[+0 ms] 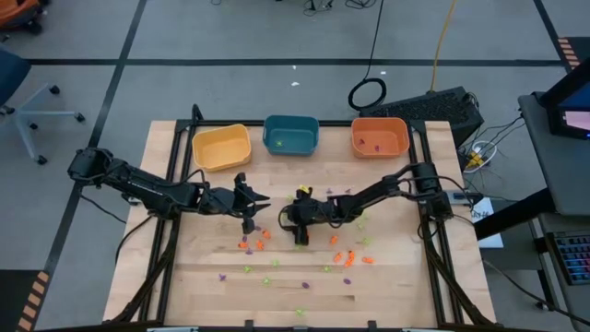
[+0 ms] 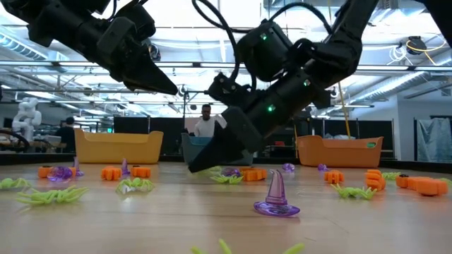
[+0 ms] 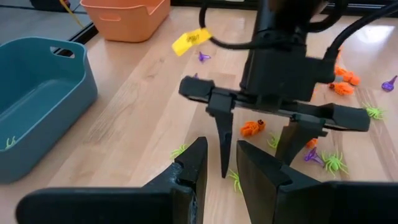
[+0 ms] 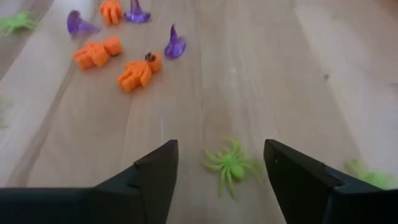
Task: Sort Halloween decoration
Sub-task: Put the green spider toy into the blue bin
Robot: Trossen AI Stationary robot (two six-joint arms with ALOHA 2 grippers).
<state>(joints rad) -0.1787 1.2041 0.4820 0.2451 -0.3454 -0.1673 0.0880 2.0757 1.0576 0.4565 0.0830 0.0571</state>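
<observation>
From overhead, both arms are reaching toward the middle of the counter (image 1: 184, 277), in front of the teal bin (image 1: 291, 135); the yellow bin (image 1: 221, 146) and orange bin (image 1: 379, 136) are flanking it, and the Halloween decoration (image 1: 348, 258) is lying scattered nearer the front edge than the teal bin, still mostly unsorted. At counter level, a purple witch hat (image 2: 275, 195) is standing in the foreground with green spiders and orange pieces strewn behind. Through the left wrist camera, the left gripper (image 3: 219, 163) is showing its jaws narrowly parted with nothing between them, facing the right gripper (image 3: 256, 149). Through the right wrist camera, the right gripper's jaws are standing spread wide, straddling a green spider (image 4: 232, 166). The pick seems to be in hand; next, those jaws likely need lowering and closing on the spider.
</observation>
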